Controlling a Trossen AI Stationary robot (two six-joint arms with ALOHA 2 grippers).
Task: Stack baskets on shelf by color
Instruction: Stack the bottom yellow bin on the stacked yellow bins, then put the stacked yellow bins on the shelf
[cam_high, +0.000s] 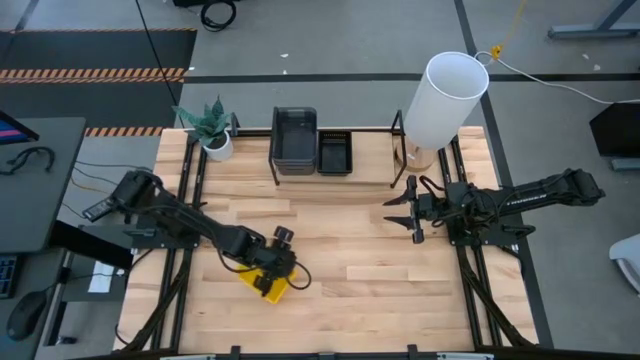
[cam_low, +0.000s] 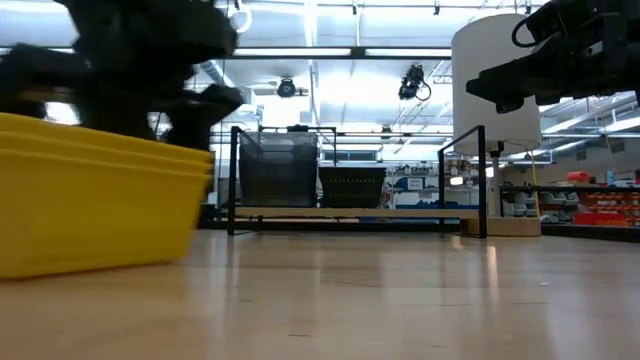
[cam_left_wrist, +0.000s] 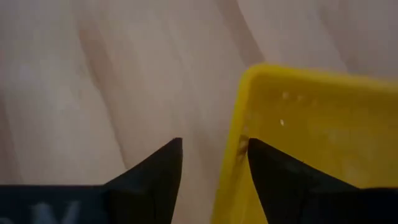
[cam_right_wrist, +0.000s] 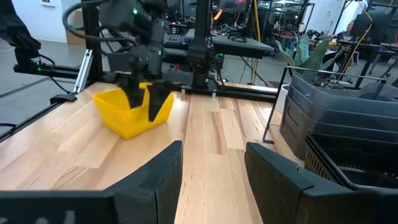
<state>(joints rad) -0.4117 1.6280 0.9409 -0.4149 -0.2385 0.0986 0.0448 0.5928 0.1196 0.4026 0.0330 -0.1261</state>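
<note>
A stack of bright yellow baskets (cam_high: 268, 288) (cam_low: 90, 200) (cam_right_wrist: 121, 115) sits on the table near its left front. My left gripper (cam_high: 272, 270) (cam_left_wrist: 211, 162) is open above it, pointing down, its fingers on either side of one basket wall. The shelf (cam_high: 330, 183) (cam_low: 235, 180) stands along the far edge. On it, dark grey baskets (cam_high: 293, 138) (cam_low: 277, 170) stand next to smaller black perforated ones (cam_high: 334, 152) (cam_low: 352, 187). My right gripper (cam_high: 405, 215) (cam_right_wrist: 211, 162) hangs open over the table's right middle, touching nothing. My left gripper straddles the yellow stack's wall (cam_left_wrist: 239, 149) from above, one finger inside the top basket and one outside. The inside finger (cam_left_wrist: 267, 168) lies close against the wall. The outside finger (cam_left_wrist: 161, 174) stands apart from it. I cannot tell whether the gripper touches the wall. The stack rests on the table.
A tall white cylinder (cam_high: 445, 95) stands at the shelf's right end, close behind my right arm. A small potted plant (cam_high: 213, 130) sits at the far left corner. Bare wood (cam_high: 350, 250) lies between the two grippers and in front of the shelf.
</note>
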